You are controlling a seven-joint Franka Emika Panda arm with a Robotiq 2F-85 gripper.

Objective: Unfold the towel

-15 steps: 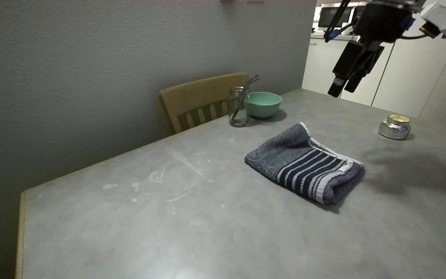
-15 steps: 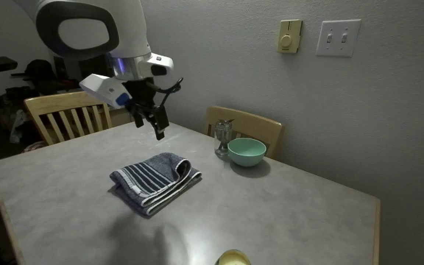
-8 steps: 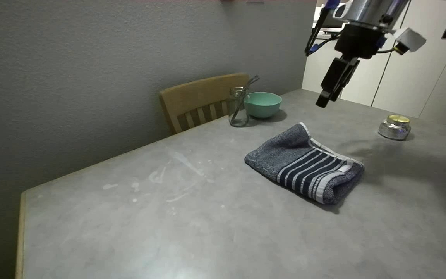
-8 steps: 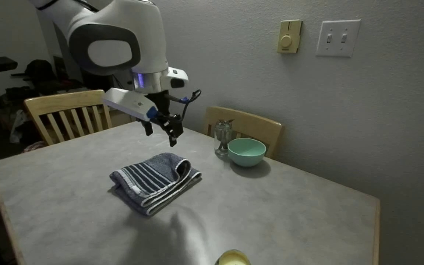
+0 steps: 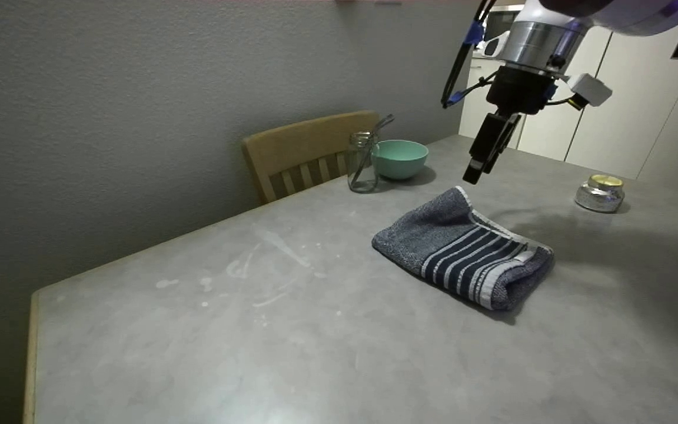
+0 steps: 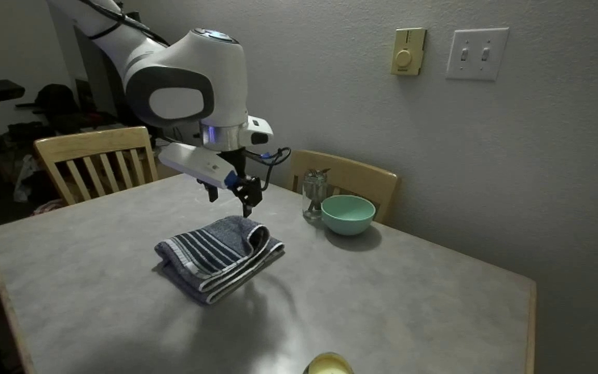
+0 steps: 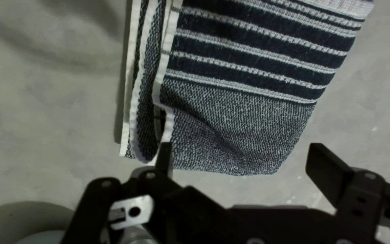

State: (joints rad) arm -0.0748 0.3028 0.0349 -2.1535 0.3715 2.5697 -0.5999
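Wrist view: black two-fingered gripper [image 7: 239, 152] spread wide, holding nothing. Dark blue-grey cloth towel [image 7: 240, 89], white-striped and pale-hemmed, lies folded on the wood-edged grey table [image 5: 209, 347], well in from its wall-side edge. Step judged in hand: pre-grasp approach. Next move likely calls for lowering over the plain end facing that edge, pinching only the uppermost layer.

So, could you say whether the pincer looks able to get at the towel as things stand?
Probably yes: the pincer hangs open near one end of the towel, with nothing visible between them. The green bowl and glass jar stand off to the side, seemingly out of the way.
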